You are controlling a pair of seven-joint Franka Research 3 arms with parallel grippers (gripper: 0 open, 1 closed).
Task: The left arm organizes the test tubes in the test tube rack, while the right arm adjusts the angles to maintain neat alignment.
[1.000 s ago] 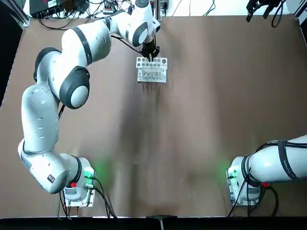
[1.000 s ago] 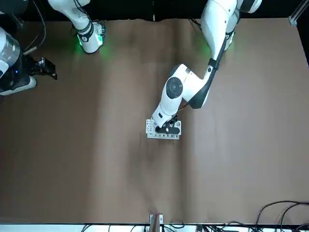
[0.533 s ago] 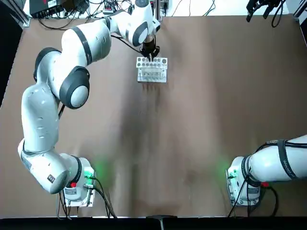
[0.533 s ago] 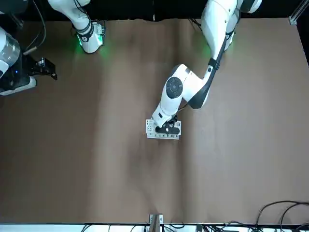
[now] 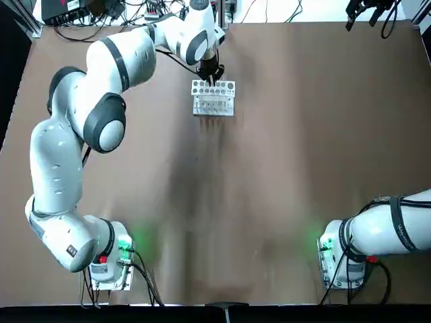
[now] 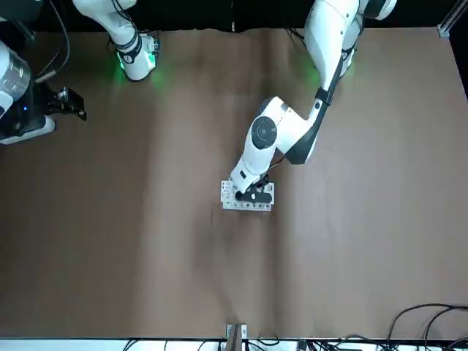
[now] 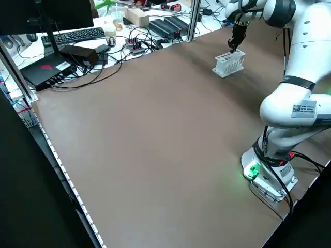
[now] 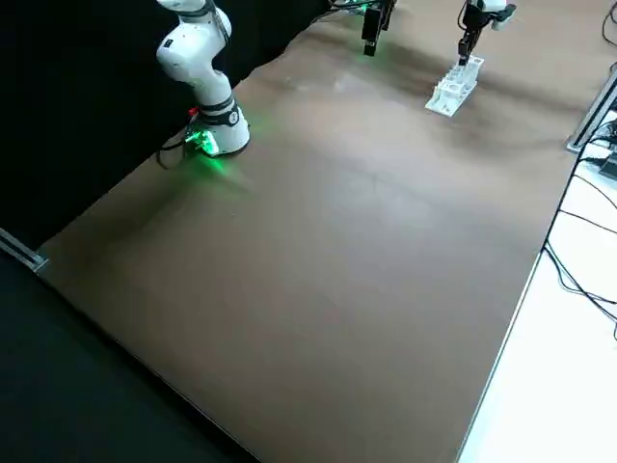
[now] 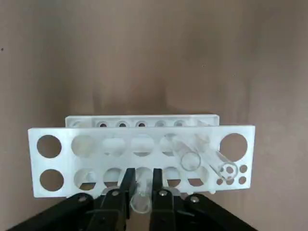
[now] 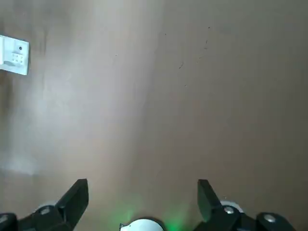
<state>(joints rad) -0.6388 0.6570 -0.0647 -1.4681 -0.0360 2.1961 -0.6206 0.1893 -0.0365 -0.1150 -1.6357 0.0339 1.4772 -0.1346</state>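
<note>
In the top view, your left arm (image 5: 118, 60) is reaching to the far middle of the table, where the rack (image 5: 213, 101) is sitting; your right arm (image 5: 404, 225) is waiting at the near right. In the left wrist view, your left gripper (image 9: 144, 172) is closing its fingers around a clear test tube (image 9: 141, 204) at the rack, probably steadying it for seating. One tube (image 9: 188, 156) and another tube (image 9: 211, 156) are leaning. In the right wrist view, your right gripper (image 10: 143, 182) is holding its fingers wide apart, gripping nothing. Against the earlier top view, neither arm is visibly shifting.
</note>
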